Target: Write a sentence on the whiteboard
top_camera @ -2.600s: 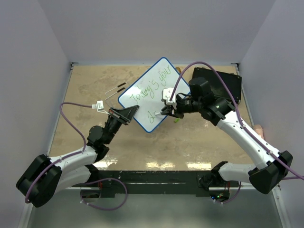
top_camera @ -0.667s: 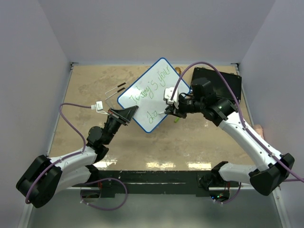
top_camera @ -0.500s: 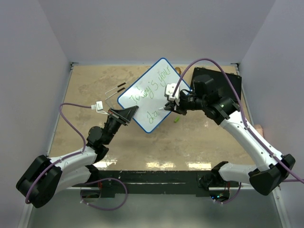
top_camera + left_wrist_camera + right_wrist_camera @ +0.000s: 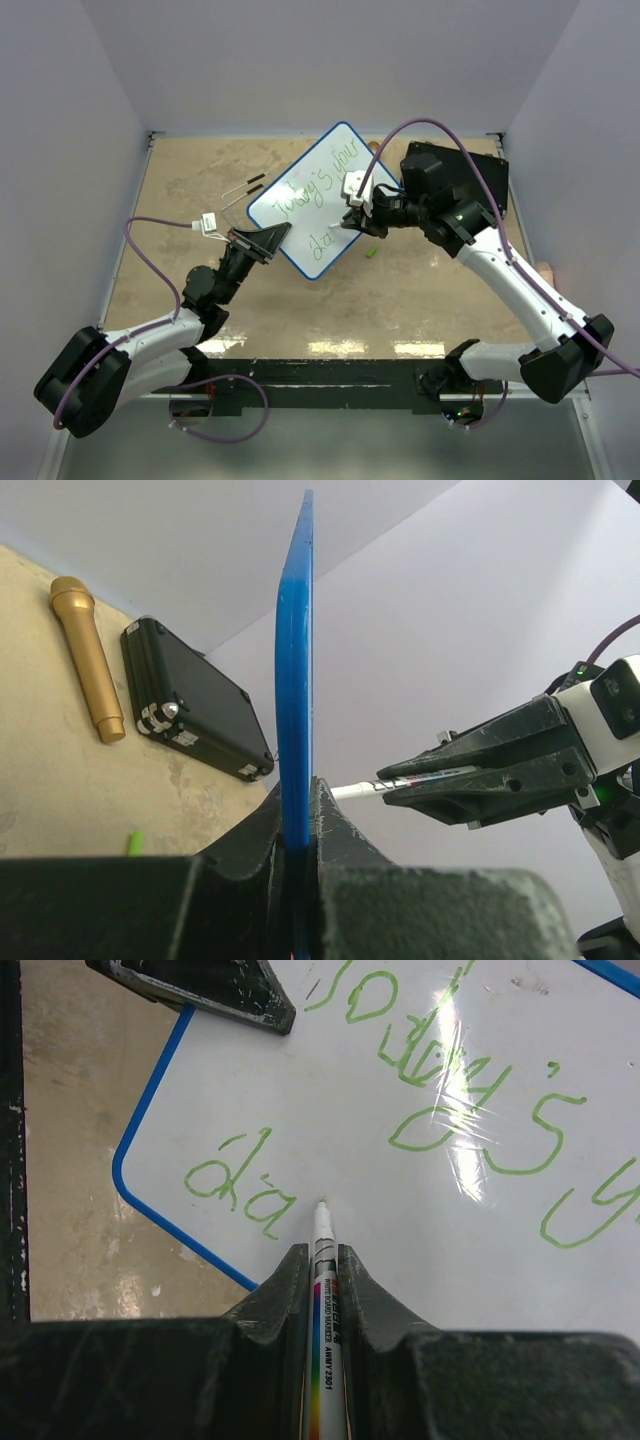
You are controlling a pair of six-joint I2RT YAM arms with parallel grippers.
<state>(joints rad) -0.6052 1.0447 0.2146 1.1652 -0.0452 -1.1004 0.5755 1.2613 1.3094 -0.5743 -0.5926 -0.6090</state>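
The whiteboard (image 4: pixel 312 200) is white with a blue rim and carries green writing plus the letters "da" on a lower line. My left gripper (image 4: pixel 262 240) is shut on its lower-left edge and holds it tilted; the left wrist view shows the rim (image 4: pixel 294 660) edge-on between my fingers. My right gripper (image 4: pixel 352 222) is shut on a white marker (image 4: pixel 323 1260). The marker's tip sits at the board (image 4: pixel 400 1190) just right of the "da". The marker also shows in the left wrist view (image 4: pixel 400 780).
A black case (image 4: pixel 470 175) lies at the back right, also in the left wrist view (image 4: pixel 195 715). A gold microphone (image 4: pixel 88 655) lies beside it. A green cap (image 4: pixel 371 252) lies on the table (image 4: pixel 200 180) to the right of the board's lower part. Two thin dark rods (image 4: pixel 243 190) lie left of the board.
My right gripper has moved the marker up and right along the lower line. The "d" has become "da". The left arm and the board have not moved.
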